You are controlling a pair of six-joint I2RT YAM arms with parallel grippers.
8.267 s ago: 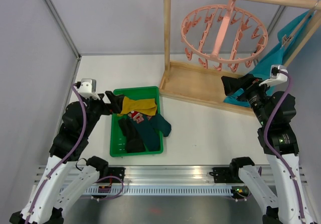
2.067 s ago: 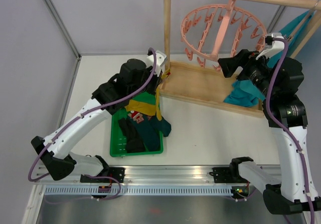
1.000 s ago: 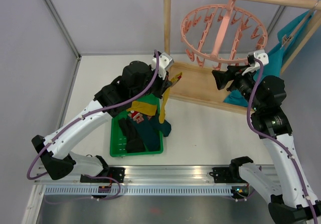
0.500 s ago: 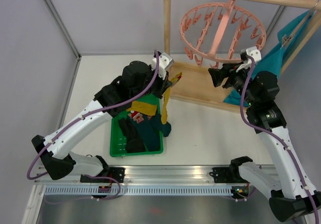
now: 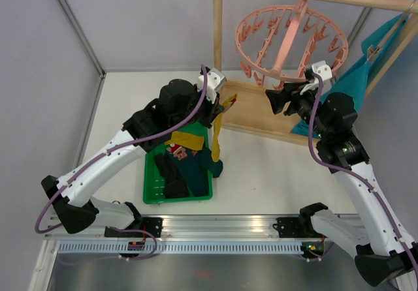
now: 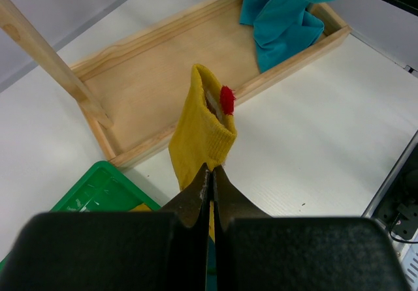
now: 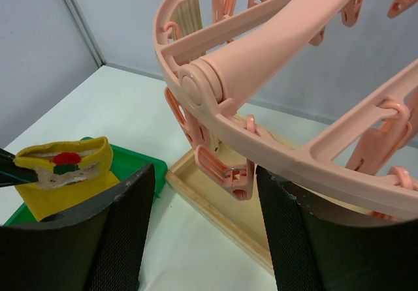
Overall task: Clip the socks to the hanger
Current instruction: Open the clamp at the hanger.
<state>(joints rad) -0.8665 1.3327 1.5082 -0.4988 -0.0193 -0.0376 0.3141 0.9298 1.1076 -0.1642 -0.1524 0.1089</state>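
My left gripper is shut on the cuff of a mustard yellow sock, which hangs above the right edge of the green tray. In the left wrist view the sock sticks out past the closed fingertips, with a red spot inside its cuff. Dark teal, black and red-patterned socks lie in the tray. The pink ring hanger hangs from the wooden bar. My right gripper is open just under its near rim. One clip peg hangs between the wide fingers, untouched.
The wooden frame rack stands at the back right on its tray-like base. A large teal cloth hangs from its right side down into the base. Grey walls close off the left and the back.
My right gripper has moved left and slightly up to the hanger's near rim, and its jaws have narrowed a little. The left arm holds the yellow sock in about the same place.
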